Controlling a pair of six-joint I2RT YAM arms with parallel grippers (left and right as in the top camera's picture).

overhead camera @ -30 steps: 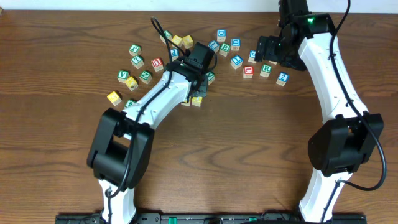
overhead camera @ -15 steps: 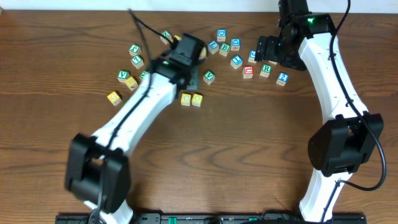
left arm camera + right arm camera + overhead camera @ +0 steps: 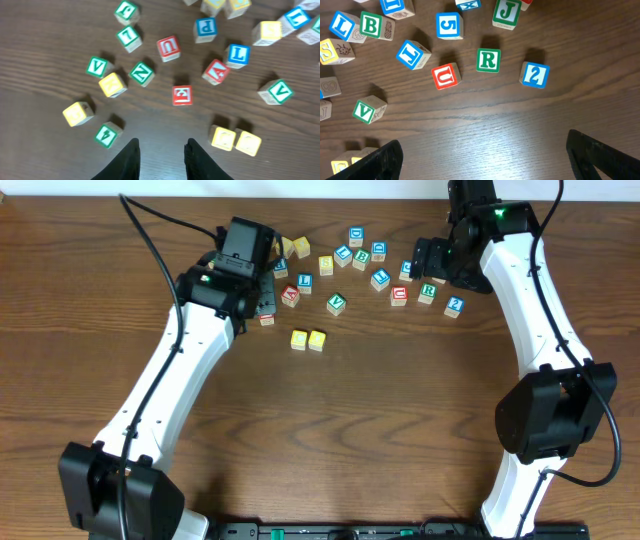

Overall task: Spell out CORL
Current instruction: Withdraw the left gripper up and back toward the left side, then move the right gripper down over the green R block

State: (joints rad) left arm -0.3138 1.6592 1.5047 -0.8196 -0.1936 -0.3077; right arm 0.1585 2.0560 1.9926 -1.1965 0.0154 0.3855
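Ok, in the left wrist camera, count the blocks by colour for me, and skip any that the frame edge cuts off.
Green-lettered blocks: 6
Red-lettered blocks: 3
Blue-lettered blocks: 3
Yellow blocks: 5
Total: 17
Cut-off blocks along the top and right edges are left out.

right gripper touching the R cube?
Apart. Right wrist view: bare wood lies between the R cube and the open right gripper.
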